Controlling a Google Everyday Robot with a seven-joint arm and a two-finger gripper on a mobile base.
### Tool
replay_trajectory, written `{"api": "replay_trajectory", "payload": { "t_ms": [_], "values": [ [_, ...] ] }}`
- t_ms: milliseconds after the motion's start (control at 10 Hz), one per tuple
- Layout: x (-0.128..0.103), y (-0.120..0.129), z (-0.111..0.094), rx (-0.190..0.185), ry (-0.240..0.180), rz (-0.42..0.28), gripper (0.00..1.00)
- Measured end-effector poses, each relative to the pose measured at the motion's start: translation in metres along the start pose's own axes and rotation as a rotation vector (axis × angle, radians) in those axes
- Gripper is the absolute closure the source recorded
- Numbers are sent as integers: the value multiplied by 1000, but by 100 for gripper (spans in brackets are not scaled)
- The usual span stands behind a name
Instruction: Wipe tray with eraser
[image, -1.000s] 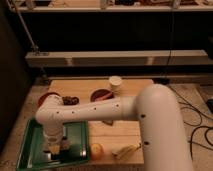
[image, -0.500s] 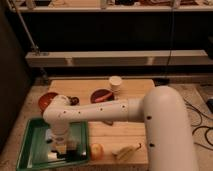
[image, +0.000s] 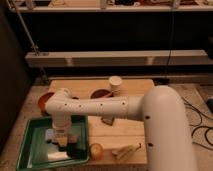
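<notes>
The tool (image: 62, 144) hangs low inside the green tray (image: 30, 148), under the white arm (image: 100, 107) reaching in from the right; whether it is open or closed I cannot tell. A pale block, likely the eraser (image: 59, 156), lies on the tray floor just below it. The tray sits at the surface's (image: 135, 90) front left corner. An orange ball (image: 96, 150) rests just right of the tray, a cup (image: 115, 84) stands farther back

White arm reaches left across the view, wrist bent straight down, tool (image: 62, 144) pointing downward
</notes>
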Motion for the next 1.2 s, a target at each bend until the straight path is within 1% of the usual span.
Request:
{"api": "replay_trajectory", "payload": {
  "t_ms": [300, 500, 800, 1200],
  "values": [
    [25, -3, -5, -10, 9, -42, 100],
    [36, -13, -2, -9, 7, -74, 100],
    [32, -28, 9, 6, 8, -83, 100],
    [18, -29, 18, 21, 5, -59, 100]
  ]
}}
